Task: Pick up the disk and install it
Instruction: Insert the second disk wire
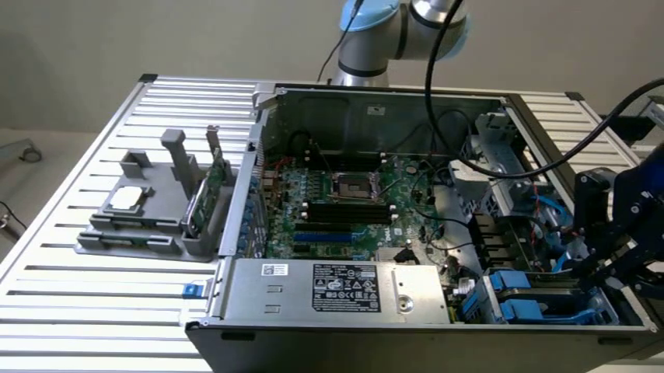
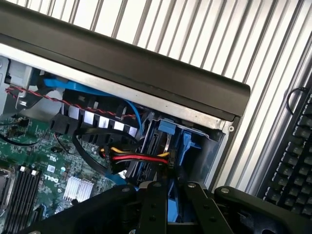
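In the wrist view, my gripper [image 2: 171, 191] has its two black fingers [image 2: 153, 207] close together with a strip of blue plastic [image 2: 173, 210] between them; this is the disk's carrier, and its metal body is hidden. Just beyond the fingertips is the drive bay [image 2: 168, 141] with blue carriers and a red, yellow and black power plug. In the exterior view, the gripper [image 1: 604, 268] hangs over the same drive bay [image 1: 539, 299] at the case's near corner on the exterior view's right.
The open computer case [image 1: 343, 330] lies on a slatted metal table [image 1: 93, 295]. Inside are the motherboard [image 1: 343, 194], power supply [image 1: 343, 287] and loose cables. A grey fixture [image 1: 135, 225] holds a processor chip [image 1: 129, 198] and a green card [image 1: 207, 194]. A keyboard [image 2: 292, 165] lies beside the case.
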You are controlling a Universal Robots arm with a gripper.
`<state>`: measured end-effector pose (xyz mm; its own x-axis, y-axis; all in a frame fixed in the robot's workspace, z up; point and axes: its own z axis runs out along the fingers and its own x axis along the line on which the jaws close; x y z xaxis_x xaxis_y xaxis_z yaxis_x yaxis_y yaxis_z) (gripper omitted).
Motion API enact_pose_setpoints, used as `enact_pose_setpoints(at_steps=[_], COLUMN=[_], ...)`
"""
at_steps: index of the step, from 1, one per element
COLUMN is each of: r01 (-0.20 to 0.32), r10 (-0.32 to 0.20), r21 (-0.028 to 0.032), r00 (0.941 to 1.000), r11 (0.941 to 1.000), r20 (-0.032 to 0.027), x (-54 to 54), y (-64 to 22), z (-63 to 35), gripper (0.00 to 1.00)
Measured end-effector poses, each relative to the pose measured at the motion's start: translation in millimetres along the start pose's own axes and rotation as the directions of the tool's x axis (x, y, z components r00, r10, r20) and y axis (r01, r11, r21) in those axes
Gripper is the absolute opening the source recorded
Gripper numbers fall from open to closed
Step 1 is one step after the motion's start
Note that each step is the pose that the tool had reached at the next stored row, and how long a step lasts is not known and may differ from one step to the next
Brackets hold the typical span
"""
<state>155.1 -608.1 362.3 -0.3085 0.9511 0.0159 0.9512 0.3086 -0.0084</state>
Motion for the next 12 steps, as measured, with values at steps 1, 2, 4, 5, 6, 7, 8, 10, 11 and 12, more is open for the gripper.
enact_pose_setpoints(at_steps=[1,2,4,5,6,7,8,10,11,12], r01=[-0.003,-0.006,-0.012,-0.014,-0.016,-0.018,-0.020,-0.028,-0.034,-0.039], r10=[0.003,0.006,0.012,0.014,0.016,0.018,0.020,0.028,0.034,0.039], r21=[-0.0001,0.0000,0.0000,0.0002,0.0004,0.0006,0.0008,0.0008,0.0007,0.0006], r00=[1.0000,1.0000,0.9999,0.9999,0.9999,0.9998,0.9998,0.9996,0.9994,0.9992], r11=[1.0000,1.0000,0.9999,0.9999,0.9999,0.9998,0.9998,0.9996,0.9994,0.9992], r20=[-0.0001,0.0003,0.0006,0.0012,0.0019,0.0028,0.0036,0.0036,0.0035,0.0034], x=[0.6,0.9,2.0,2.5,3.1,3.7,4.3,5.4,5.9,6.3], y=[-1.3,-2.1,-2.9,-2.9,-3.0,-3.4,-3.6,-4.4,-5.0,-5.7], z=[0.3,0.5,0.9,0.9,1.0,1.3,1.6,2.3,2.7,3.1], gripper=[0.18,0.18,0.18,0.18,0.18,0.18,0.18,0.18,0.18,0.18])
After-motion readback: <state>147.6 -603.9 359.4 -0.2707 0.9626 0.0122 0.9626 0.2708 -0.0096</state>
